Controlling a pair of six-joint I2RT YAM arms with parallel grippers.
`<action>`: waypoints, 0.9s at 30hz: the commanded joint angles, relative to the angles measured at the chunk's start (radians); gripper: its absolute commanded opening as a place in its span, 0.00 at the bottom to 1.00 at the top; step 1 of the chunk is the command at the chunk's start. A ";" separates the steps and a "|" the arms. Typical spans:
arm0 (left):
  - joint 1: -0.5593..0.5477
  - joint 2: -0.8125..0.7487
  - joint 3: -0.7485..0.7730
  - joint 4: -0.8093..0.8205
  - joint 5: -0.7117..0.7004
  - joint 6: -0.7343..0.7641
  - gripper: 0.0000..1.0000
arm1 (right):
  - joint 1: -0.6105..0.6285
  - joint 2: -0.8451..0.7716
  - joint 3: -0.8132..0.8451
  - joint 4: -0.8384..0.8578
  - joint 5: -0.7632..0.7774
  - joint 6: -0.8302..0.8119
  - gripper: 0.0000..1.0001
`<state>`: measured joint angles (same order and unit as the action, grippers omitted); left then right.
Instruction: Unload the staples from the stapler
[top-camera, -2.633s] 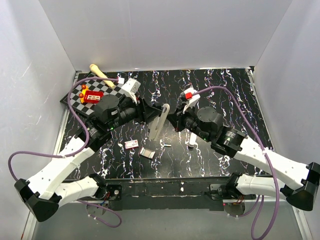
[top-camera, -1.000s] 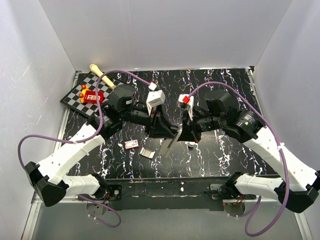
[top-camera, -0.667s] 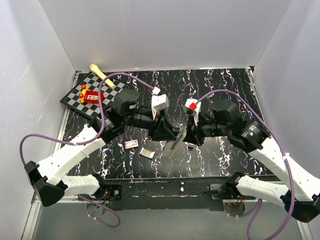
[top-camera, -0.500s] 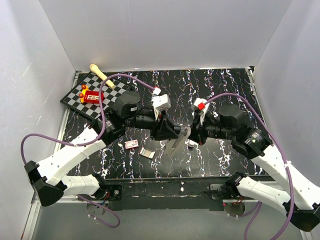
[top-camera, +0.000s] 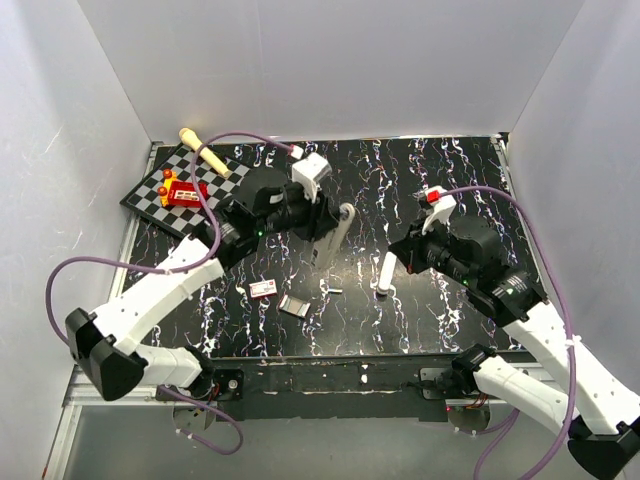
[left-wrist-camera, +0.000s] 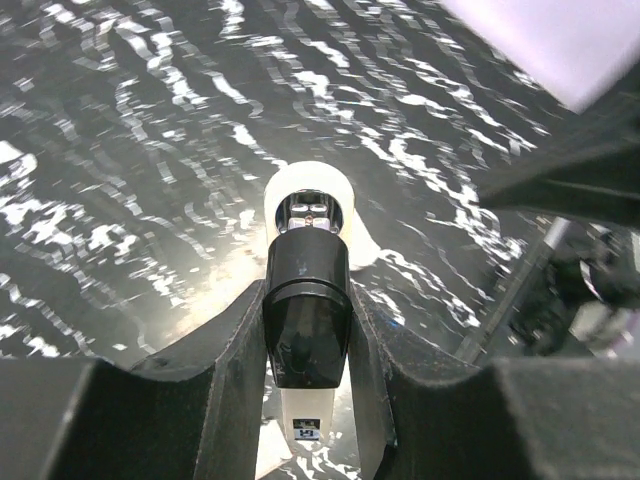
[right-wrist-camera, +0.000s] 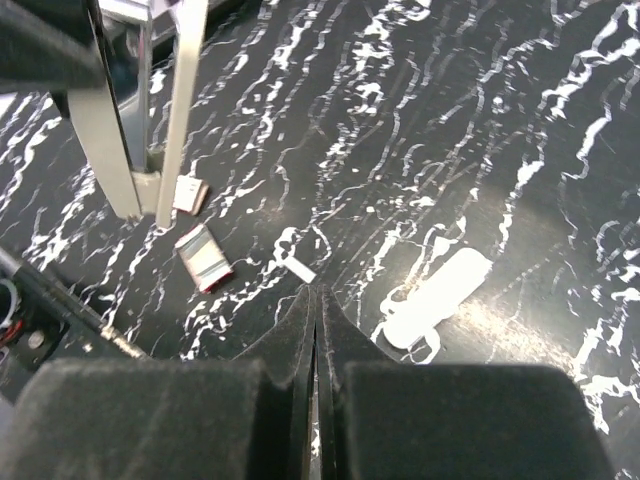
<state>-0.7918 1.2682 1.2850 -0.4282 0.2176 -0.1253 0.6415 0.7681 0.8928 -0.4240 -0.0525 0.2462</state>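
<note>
My left gripper (top-camera: 322, 222) is shut on the stapler (top-camera: 337, 232) and holds it above the table, left of centre. In the left wrist view the stapler's black end (left-wrist-camera: 307, 325) sits pinched between my fingers (left-wrist-camera: 240, 350). In the right wrist view the stapler (right-wrist-camera: 120, 150) hangs at the upper left with its two silver arms spread apart. A short grey strip of staples (top-camera: 335, 291) lies on the table, just ahead of my right gripper (right-wrist-camera: 316, 297) as the staples (right-wrist-camera: 300, 268). My right gripper (top-camera: 402, 250) is shut and empty, right of the stapler and apart from it.
A white rounded stick (top-camera: 384, 272) lies near the right gripper. A small red-and-white box (top-camera: 263, 289) and a flat silvery rectangle (top-camera: 295, 305) lie near the front. A chessboard (top-camera: 150, 190) with a red piece and a wooden handle (top-camera: 203, 150) sit at the far left.
The right gripper has drawn back to the right, away from the stapler. The left arm has carried the stapler a little lower.
</note>
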 joint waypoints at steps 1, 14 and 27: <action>0.123 0.049 0.089 0.000 -0.110 -0.079 0.00 | -0.014 0.034 0.001 -0.016 0.158 0.093 0.01; 0.319 0.390 0.307 -0.139 -0.247 -0.013 0.00 | -0.014 0.192 -0.055 -0.025 0.296 0.248 0.58; 0.453 0.733 0.485 -0.234 -0.218 0.151 0.00 | -0.014 0.292 -0.091 0.050 0.266 0.258 0.64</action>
<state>-0.3794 1.9686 1.6985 -0.6487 -0.0193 -0.0242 0.6296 1.0451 0.8074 -0.4412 0.2253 0.4995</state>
